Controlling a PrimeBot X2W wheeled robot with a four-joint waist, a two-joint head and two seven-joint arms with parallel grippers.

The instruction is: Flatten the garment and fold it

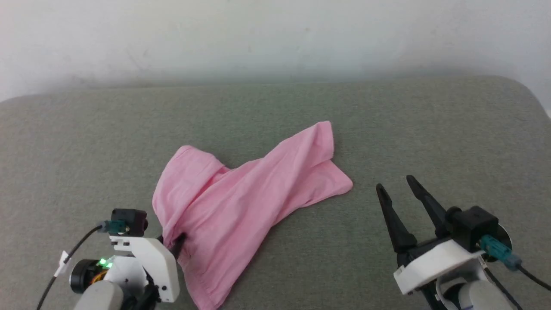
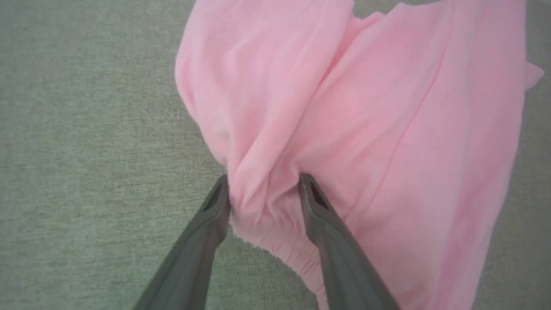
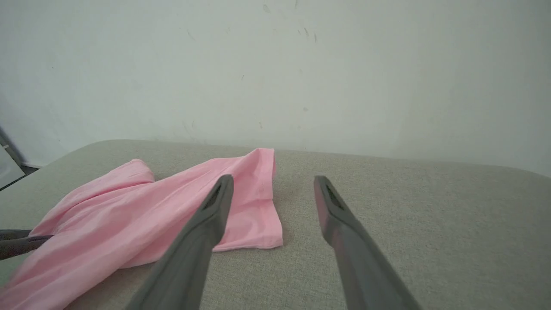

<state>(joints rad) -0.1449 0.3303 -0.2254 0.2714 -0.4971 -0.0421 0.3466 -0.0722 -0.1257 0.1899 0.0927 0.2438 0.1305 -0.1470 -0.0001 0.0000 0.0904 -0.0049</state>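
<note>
The light-pink garment [image 1: 241, 193] lies rumpled on the grey-green cushion, one end stretched toward the far right and its gathered waistband at the near left. In the left wrist view the garment [image 2: 387, 107] bunches into a fold at that waistband. My left gripper [image 2: 264, 189] straddles this fold, jaws apart, a finger touching the cloth on each side. In the head view only the left gripper's fingertips are hidden by the fabric. My right gripper [image 1: 394, 183] stands open and empty just right of the garment [image 3: 129, 215], fingers [image 3: 206, 215] apart above the bare cushion.
The padded grey-green surface [image 1: 430, 129] runs wide to both sides, with rounded far corners. A pale wall [image 1: 275, 34] rises directly behind it. The left gripper's fingers [image 3: 17, 243] show at the left edge of the right wrist view.
</note>
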